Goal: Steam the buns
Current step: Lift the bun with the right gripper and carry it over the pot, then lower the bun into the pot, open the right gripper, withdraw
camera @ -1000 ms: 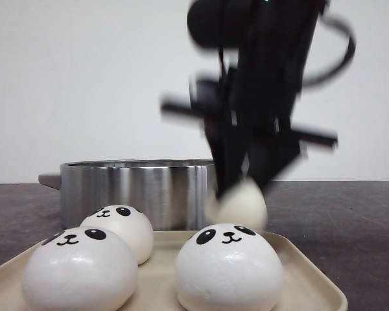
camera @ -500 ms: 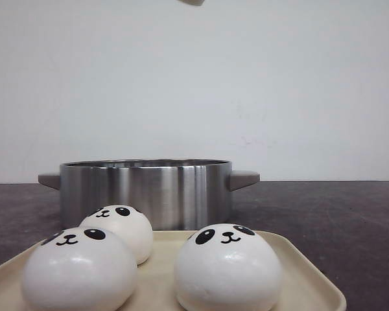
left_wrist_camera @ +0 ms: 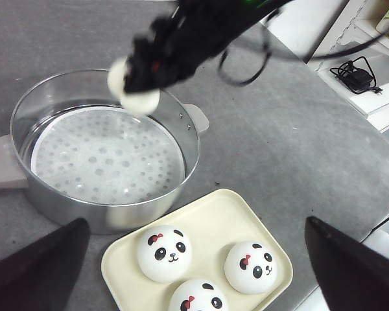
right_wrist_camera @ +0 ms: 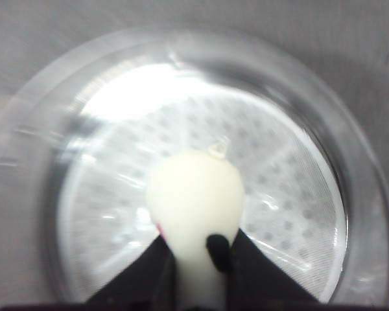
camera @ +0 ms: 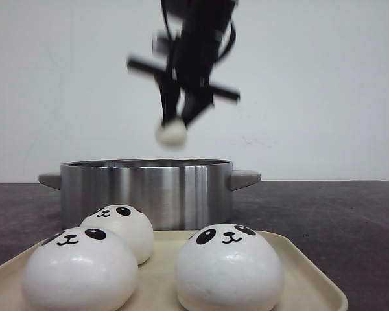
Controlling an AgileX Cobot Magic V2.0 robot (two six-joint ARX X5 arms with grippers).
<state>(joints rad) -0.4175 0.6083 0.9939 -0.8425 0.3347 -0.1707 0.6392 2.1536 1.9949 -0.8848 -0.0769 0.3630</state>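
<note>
Hanging vertical above steel pot [camera: 146,191], right end effector [camera: 175,123] clamps bun [camera: 171,133]; left end effector [left_wrist_camera: 194,272] open

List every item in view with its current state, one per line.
Held bun: squeezed in the right claw, hanging above the pot, not yet inside.
Steamer pot: lid off, perforated liner bare, no buns in it.
Tray: beside the pot, carrying three buns.
Left claw: open, holding nothing.

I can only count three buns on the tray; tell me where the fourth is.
The fourth bun hangs in the right tool, above the steamer pot, behind the tray.
</note>
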